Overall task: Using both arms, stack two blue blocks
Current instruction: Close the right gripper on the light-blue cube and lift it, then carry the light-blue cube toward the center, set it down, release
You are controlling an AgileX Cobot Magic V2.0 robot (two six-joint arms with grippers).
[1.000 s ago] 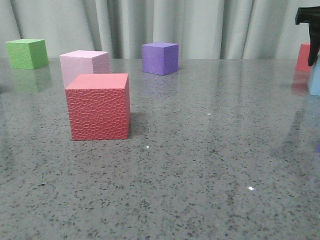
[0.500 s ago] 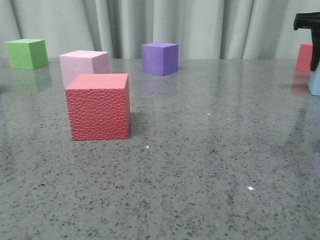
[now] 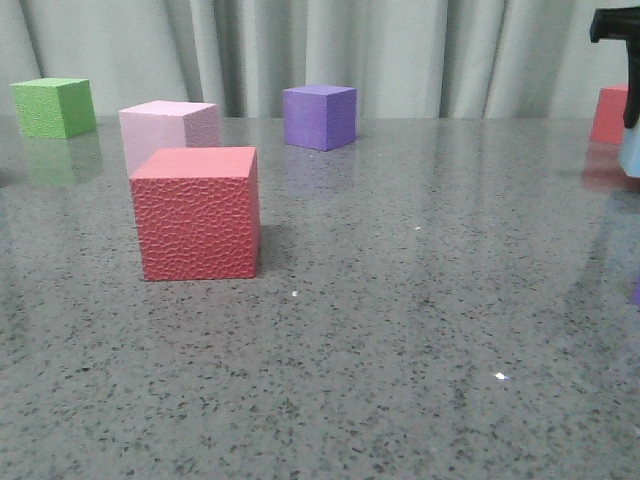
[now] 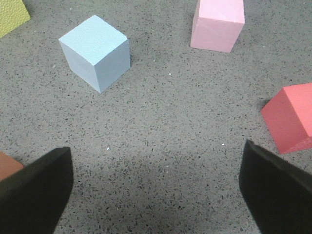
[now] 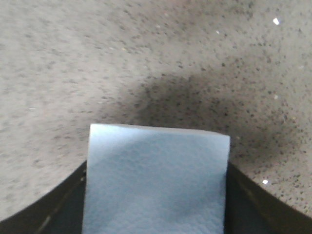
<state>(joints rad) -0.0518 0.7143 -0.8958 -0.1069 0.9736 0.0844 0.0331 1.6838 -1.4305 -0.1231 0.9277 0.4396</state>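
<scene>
- Two blue blocks are in play: one blue block (image 5: 155,180) sits between the right gripper (image 5: 156,214) jaws, filling the lower middle of the right wrist view, and the other blue block (image 4: 95,52) rests on the grey surface (image 3: 400,300) at the upper left of the left wrist view.
- At the far right edge of the front view, the held block's pale sliver now sits slightly higher than half a second ago, with the black gripper above it also up a touch; this suggests the block has been lifted clear of the surface.
- In the right wrist view a soft shadow lies on the surface beyond the block, which fits a block carried in the air.
- Right jaws: closed to the block's width, dark fingers pressing both side faces, clenched on it.
- Left gripper (image 4: 156,190): jaws spread wide at the lower corners of its view, gripping nothing, touching nothing; the free block lies well ahead of them.
- Judged from this, the lift has just begun and the carry toward the second block is next.
- Pink cube (image 4: 218,23) and red cube (image 4: 290,119) stand apart from the free block.
</scene>
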